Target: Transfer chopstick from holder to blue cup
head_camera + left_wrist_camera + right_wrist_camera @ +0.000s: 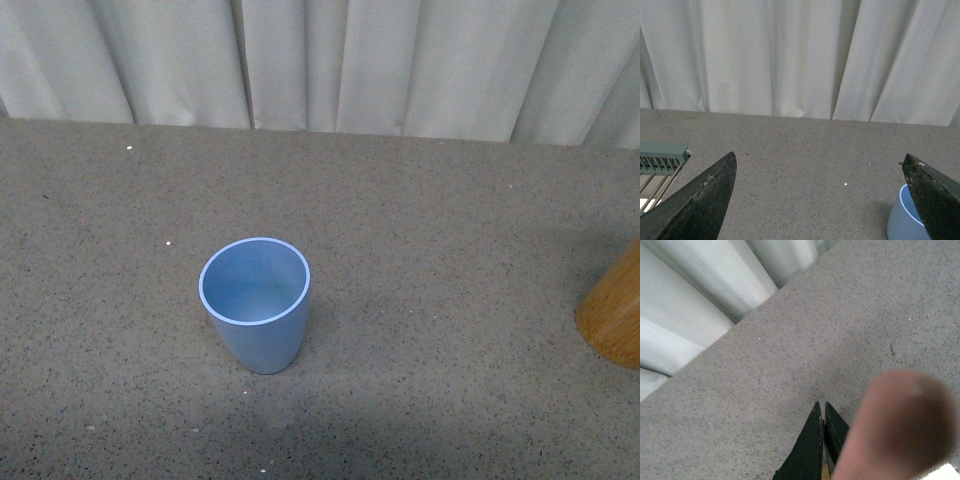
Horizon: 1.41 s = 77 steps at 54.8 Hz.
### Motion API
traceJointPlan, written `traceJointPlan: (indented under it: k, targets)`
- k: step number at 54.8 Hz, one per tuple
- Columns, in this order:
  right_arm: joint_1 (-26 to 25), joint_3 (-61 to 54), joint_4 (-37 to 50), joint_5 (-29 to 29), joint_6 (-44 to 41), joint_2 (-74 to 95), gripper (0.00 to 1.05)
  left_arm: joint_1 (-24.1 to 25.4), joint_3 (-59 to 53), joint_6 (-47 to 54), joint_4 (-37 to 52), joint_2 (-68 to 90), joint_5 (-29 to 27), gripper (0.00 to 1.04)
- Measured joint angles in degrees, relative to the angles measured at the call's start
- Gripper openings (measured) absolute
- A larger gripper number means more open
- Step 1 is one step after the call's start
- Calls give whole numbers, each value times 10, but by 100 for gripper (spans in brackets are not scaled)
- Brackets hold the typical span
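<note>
Over on the left side, my left tool [819,156] is spread wide open and holds nothing. I see bare counter [805,165] between its two dark fingers [695,202]. A pale green rack [662,156] peeks in by one finger. The blue cup [255,305] shows just past the other finger, so this arm is close to it.

From the front view, the blue cup stands upright a bit left of the middle of the counter, nearer the front edge than the back edge. I see nothing inside it. No arm shows in that view.

My right tool [822,406] has its tips squeezed almost together. A big blurry pink shape sits right beside them, very near the camera. I think that is the chopstick [900,425], held in the tool with its long side pointing up toward the wrist. It is too blurry to be sure of the grip. Only counter, curtain and a bit of something white show past this tool.

The holder [614,318] is at the right edge of the counter, well apart from the blue cup. I see no chopstick in the part that shows.

So I judge the blue cup lies to the left of my right tool. The next move should carry the chopstick left and stand it straight over the blue cup's mouth.
</note>
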Motion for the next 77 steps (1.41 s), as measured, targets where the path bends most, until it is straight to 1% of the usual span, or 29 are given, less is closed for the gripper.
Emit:
traceJointPlan:
  k: [17,27,32,39,51,54,60,69,77]
  targets:
    - [-18,13,-37,-12,-20,-129,1,0,0,0,0,0,0,98]
    - [-9,20,-32,-23,-19,-174,1,0,0,0,0,0,0,98]
    - [10,20,-15,-29,-14,-181,1,0,0,0,0,0,0,98]
    - [49,15,15,-33,-1,-177,1,0,0,0,0,0,0,98]
    - [137,0,90,-47,51,-129,1,0,0,0,0,0,0,98]
    - [153,-1,103,-51,61,-115,1,0,0,0,0,0,0,98]
    - [195,-3,139,-67,94,-71,1,0,0,0,0,0,0,98]
    - [229,-3,164,-87,118,-28,1,0,0,0,0,0,0,98]
    - [249,-3,183,-106,134,3,1,0,0,0,0,0,0,98]
